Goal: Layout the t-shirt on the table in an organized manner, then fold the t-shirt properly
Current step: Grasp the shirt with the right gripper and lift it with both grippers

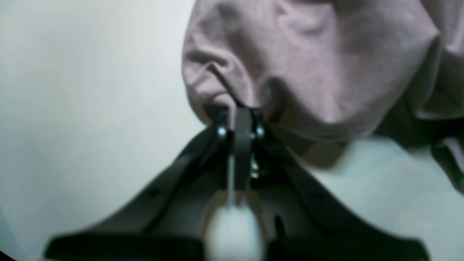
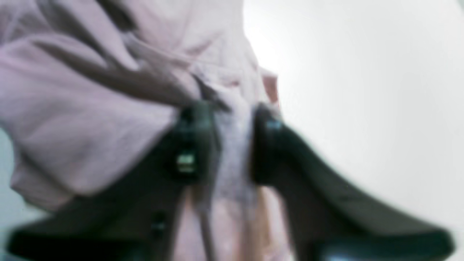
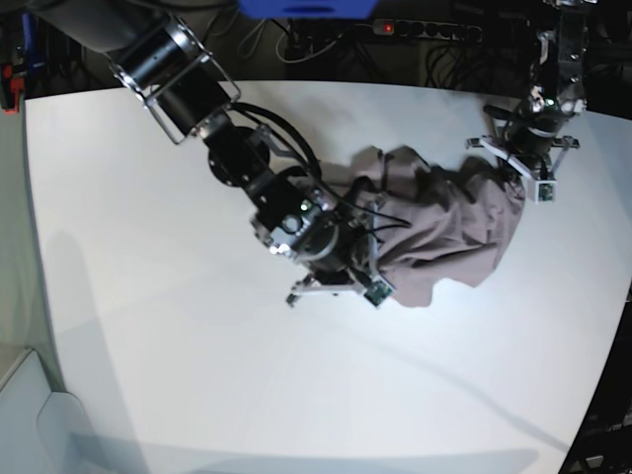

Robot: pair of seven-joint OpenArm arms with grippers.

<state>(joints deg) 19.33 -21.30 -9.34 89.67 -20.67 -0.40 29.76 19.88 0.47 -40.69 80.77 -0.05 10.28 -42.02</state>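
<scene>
The mauve-pink t-shirt (image 3: 444, 227) lies bunched and wrinkled on the white table (image 3: 197, 375), right of centre. In the base view my right gripper (image 3: 373, 252) is at the shirt's near-left side. The right wrist view shows its fingers (image 2: 195, 137) closing on a strip of t-shirt (image 2: 72, 119) fabric that fills the gap at the gripper (image 2: 232, 119). My left gripper (image 3: 506, 170) sits at the shirt's far right corner. In the left wrist view that gripper (image 1: 241, 114) is shut, pinching a fold of the t-shirt (image 1: 326, 72) just above the table (image 1: 90, 108).
A power strip (image 3: 425, 30) and cables lie beyond the table's far edge. A blue object (image 3: 306, 8) shows at the top. The table's right edge (image 3: 617, 326) curves close to the shirt. White tabletop stretches to the left and the front.
</scene>
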